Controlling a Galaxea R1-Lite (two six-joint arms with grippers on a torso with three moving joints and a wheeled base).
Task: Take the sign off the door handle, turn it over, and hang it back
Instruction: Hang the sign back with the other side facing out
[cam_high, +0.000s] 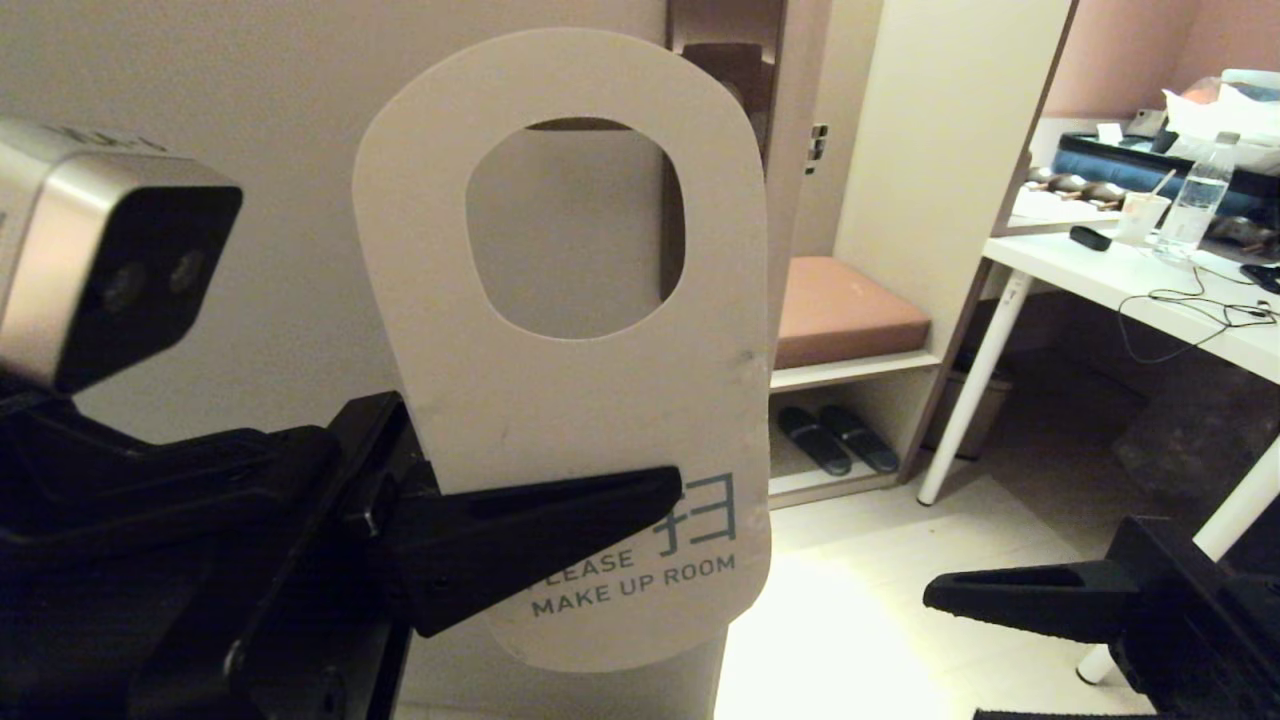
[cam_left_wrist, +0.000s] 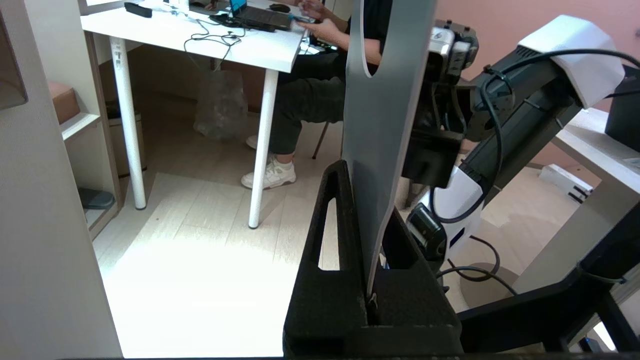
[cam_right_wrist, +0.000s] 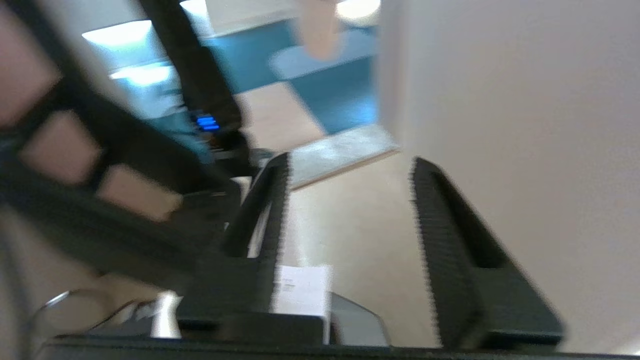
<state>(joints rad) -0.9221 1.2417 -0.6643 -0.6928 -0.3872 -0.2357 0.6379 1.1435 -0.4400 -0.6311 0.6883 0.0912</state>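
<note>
The sign is off the handle and held upright, close in front of the head camera. Its off-white "PLEASE MAKE UP ROOM" face is turned toward me. My left gripper is shut on its lower part, one finger across the print. The left wrist view shows the sign edge-on, its grey face visible, clamped in the gripper. The door handle's dark plate peeks out past the sign's upper right; the lever is mostly hidden behind the sign. My right gripper is low on the right, open and empty.
The pale door fills the left. A cushioned bench with slippers beneath stands behind. A white desk with a bottle, cup and cables is at the right. A seated person shows in the left wrist view.
</note>
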